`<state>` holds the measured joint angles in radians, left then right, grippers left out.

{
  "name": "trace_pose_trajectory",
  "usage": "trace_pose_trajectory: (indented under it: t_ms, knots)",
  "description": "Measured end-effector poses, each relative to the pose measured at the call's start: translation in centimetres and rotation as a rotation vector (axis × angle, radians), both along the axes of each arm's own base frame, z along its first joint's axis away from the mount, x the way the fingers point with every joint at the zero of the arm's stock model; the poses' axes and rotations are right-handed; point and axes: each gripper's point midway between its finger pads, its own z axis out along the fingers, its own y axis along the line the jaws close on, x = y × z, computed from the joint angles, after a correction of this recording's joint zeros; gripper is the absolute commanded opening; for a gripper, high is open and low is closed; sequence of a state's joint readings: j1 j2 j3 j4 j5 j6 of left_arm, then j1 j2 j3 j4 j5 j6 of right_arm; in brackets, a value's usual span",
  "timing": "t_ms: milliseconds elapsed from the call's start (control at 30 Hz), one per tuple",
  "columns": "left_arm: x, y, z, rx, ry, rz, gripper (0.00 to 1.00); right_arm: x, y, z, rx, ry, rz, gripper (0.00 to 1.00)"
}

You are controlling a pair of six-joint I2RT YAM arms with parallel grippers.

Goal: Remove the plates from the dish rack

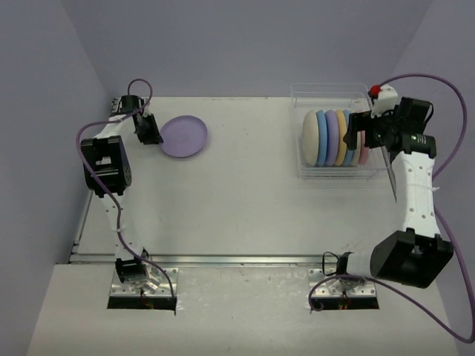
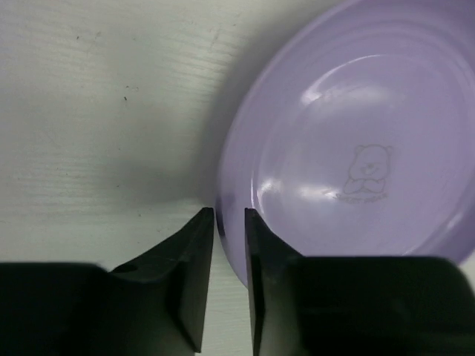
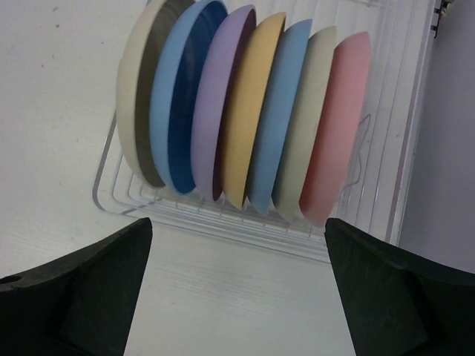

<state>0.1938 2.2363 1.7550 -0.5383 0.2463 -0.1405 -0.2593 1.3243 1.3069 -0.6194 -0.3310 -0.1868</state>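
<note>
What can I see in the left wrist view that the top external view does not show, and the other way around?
Only the left wrist view shows the small bear print inside the lavender plate, and the narrow gap between the fingers of the left hand.

Only the top external view shows the dish rack with its upright plates, the right hand at that row, and both arms.

Both views show the lavender plate lying on the white table with the left hand at its rim.

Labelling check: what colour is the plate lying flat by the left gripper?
Lavender round plate, faint bear print; left wrist view shows best.
</note>
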Motion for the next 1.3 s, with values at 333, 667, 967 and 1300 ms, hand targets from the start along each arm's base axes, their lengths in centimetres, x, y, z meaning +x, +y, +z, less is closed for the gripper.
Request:
trace_pose_trajectory:
  t_ms: [333,667,967,1300]
  knots:
    - [-0.5,1.5,-0.8,-0.004,0.027,0.038,0.64,1.7,-4.4,3.4,0.205,0.016,-0.024,0.62]
    - [-1.9,0.1,0.9,-0.053,0.002,-0.014,0.75,5.5,-7.5,3.4,0.323,0.097,0.06,0.45]
    - [-3.6,-1.3,9.0,-0.035,-0.17,-0.095,0.77,6.6,-8.2,-3.2,0.375,0.266,0.117,0.39]
    - [-5.0,-2.2,12.2,-0.005,-0.248,-0.141,0.79,6.6,-8.2,-5.2,0.38,0.298,0.138,0.38]
